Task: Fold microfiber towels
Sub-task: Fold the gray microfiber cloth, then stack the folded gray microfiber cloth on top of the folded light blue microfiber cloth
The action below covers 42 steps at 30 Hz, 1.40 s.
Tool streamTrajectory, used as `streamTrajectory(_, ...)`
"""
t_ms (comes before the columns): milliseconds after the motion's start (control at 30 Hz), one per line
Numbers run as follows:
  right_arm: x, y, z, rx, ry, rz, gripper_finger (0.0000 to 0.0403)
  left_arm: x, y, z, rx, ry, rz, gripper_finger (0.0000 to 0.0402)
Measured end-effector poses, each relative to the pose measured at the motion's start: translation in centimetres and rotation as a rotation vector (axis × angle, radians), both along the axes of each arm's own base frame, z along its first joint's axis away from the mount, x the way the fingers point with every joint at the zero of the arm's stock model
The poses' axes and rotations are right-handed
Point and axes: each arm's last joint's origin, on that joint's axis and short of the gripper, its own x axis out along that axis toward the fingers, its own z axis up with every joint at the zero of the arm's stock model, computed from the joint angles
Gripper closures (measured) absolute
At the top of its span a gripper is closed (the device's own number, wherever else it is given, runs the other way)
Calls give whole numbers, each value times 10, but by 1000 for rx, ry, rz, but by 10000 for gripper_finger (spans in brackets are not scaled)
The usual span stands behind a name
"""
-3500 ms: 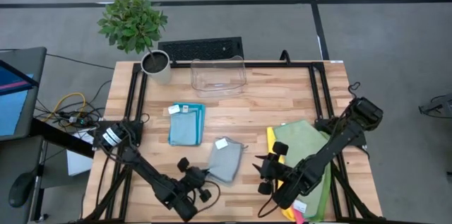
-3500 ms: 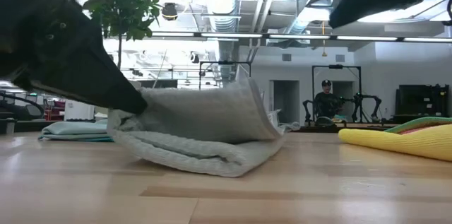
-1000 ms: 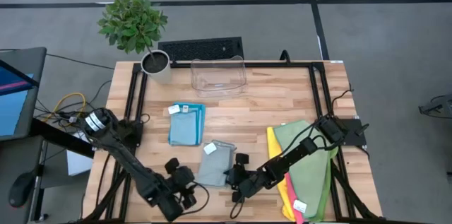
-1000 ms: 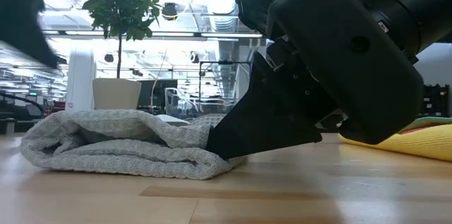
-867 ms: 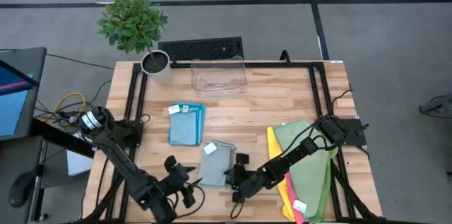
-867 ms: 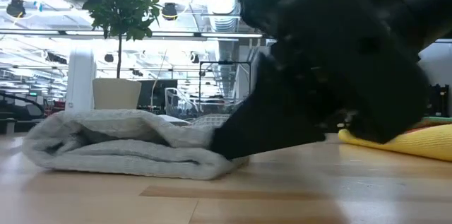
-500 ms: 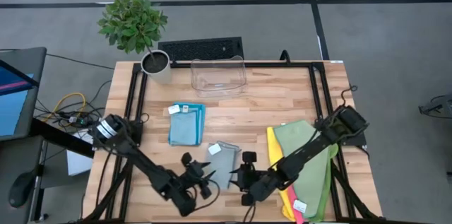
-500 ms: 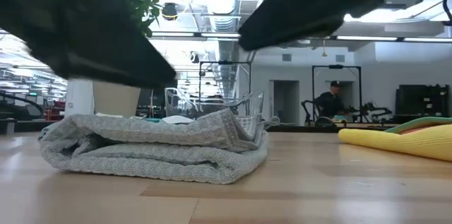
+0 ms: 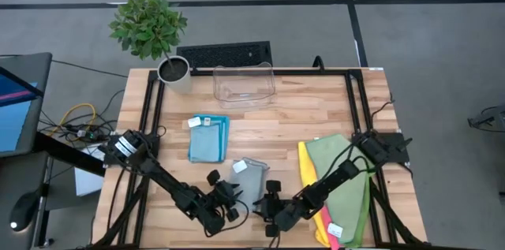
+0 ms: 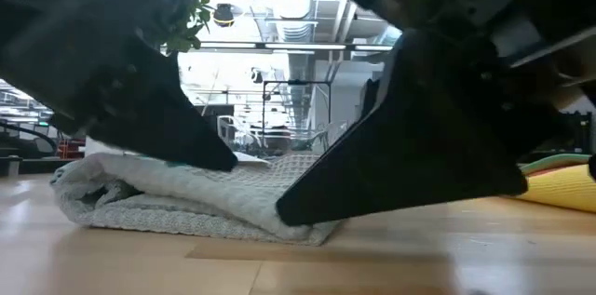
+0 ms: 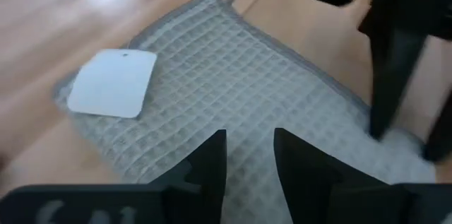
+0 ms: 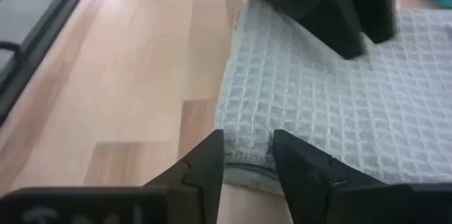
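Towel in hand: grey waffle-weave microfiber towel (image 9: 249, 177) with a white tag, lying folded near the front middle of the wooden table (image 9: 316, 108). We judge a fold is being pressed or squared. Left gripper (image 9: 229, 200) sits at its front left corner, fingers narrowly parted over the cloth, nothing visibly pinched. Right gripper (image 9: 270, 200) straddles the front right edge, likewise slightly apart. Next we need an even pinch at both corners. Folded teal towel (image 9: 208, 138) lies behind.

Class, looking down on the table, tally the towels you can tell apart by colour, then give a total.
Grey towel: 1
Blue towel: 1
Yellow towel: 1
Green towel: 1
Pink towel: 1
Total: 5 told apart; the stacks may hide more.
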Motion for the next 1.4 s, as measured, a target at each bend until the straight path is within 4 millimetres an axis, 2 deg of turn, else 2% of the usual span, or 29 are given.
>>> streamTrajectory(133, 2, -4, 3, 20, 20, 2, 263, 0, 2, 1, 6, 10, 2, 305)
streamTrajectory(267, -2, -9, 8, -29, 81, -8, 269, 1, 2, 35, 61, -40, -17, 319)
streamTrajectory(400, -4, -17, 17, -103, 124, 6, 270, -5, 11, 61, 157, -38, -18, 331)
streamTrajectory(500, -8, -23, 35, -142, 149, 13, 269, -9, 20, 88, 144, -77, -2, 335)
streamTrajectory(600, -16, -33, 55, -160, 187, -39, 266, -11, 32, 107, 55, -91, 20, 331)
streamTrajectory(667, -23, -40, 66, -160, 221, -84, 259, -12, 43, 113, 13, -40, -3, 318)
streamTrajectory(800, -32, -60, 89, -194, 282, -124, 224, -11, 52, 110, -106, 77, -50, 269)
streamTrajectory(900, -29, -77, 106, -187, 278, -120, 185, -13, 49, 106, -245, 162, -121, 223)
streamTrajectory(1000, -18, -100, 116, -165, 261, -124, 151, -20, 41, 104, -321, 165, -85, 185)
streamTrajectory(1100, -1, -123, 110, -162, 258, -130, 135, -31, 28, 103, -344, 120, -30, 162)
streamTrajectory(1267, 31, -144, 81, -104, 222, -16, 132, -46, 4, 99, -369, -28, 55, 155)
streamTrajectory(1400, 43, -165, 57, -115, 262, -7, 132, -53, -10, 82, -375, -77, 116, 154)
